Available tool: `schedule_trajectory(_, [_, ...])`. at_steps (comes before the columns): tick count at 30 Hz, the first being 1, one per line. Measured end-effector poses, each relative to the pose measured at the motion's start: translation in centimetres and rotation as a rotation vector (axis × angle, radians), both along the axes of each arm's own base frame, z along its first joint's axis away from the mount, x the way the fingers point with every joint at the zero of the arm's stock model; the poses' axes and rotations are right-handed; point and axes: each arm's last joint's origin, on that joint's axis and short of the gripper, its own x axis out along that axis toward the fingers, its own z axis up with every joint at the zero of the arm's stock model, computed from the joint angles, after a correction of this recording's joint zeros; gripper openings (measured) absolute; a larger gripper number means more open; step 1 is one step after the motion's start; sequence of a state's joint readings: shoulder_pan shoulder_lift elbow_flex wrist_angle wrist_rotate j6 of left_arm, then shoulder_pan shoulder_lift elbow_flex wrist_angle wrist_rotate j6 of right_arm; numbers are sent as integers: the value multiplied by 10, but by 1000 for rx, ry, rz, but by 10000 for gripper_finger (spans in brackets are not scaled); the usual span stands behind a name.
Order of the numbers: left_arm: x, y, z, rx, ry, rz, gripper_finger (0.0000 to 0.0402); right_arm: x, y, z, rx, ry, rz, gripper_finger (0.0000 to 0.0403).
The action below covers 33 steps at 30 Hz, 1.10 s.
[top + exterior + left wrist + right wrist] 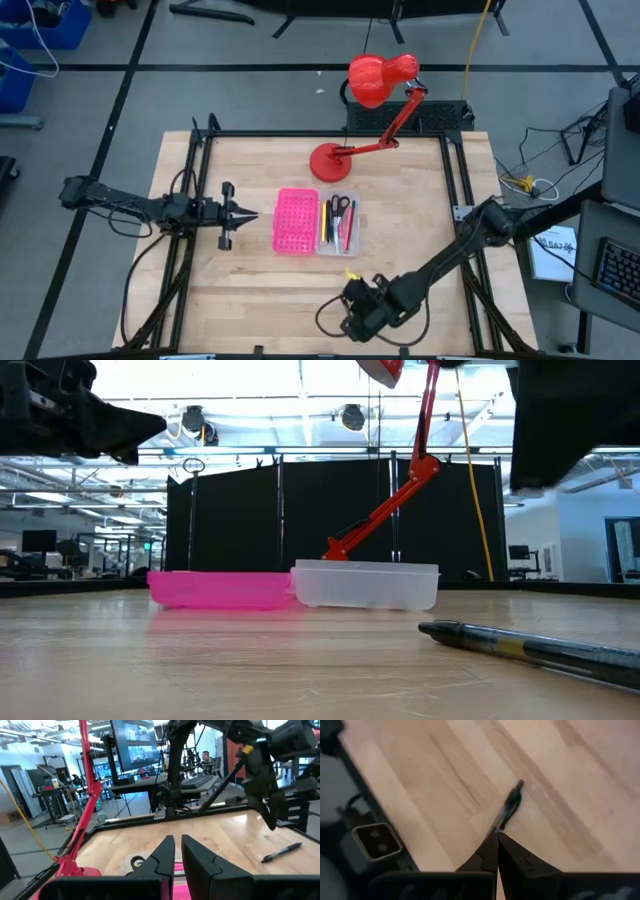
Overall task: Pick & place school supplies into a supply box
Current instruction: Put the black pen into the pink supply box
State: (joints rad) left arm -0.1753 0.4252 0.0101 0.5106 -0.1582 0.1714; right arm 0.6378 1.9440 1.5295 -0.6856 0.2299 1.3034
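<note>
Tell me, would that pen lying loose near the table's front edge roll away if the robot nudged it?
Probably. The pen looks slim and round, lying flat on the smooth wooden table, so a sideways nudge could roll it. It seems stiff and light, likely easy to lift.

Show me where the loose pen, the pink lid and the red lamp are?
loose pen (530, 647), low view, middle of its barrel on the table.
pink lid (296, 221), high view, centre of the dotted half.
red lamp (327, 161), high view, its round base.
</note>
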Motion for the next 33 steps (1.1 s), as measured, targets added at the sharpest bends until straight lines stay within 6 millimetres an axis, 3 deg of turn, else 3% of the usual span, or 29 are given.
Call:
schedule_trajectory(6, [0,0,2,-15,-18,-1,42,-2,15,-15,112,46,-118,30])
schedule_trajectory(12, [0,0,2,-15,-17,-1,42,-3,24,-11,188,13,-135,116])
schedule_trajectory(18, [0,0,1,-12,-11,-1,42,-1,28,-28,211,83,-133,187])
schedule_trajectory(24, [0,0,1,-11,-9,-1,42,3,30,-56,172,146,-115,186])
schedule_trajectory(33, [0,0,1,-13,-11,-1,42,-3,26,-80,89,279,-130,167])
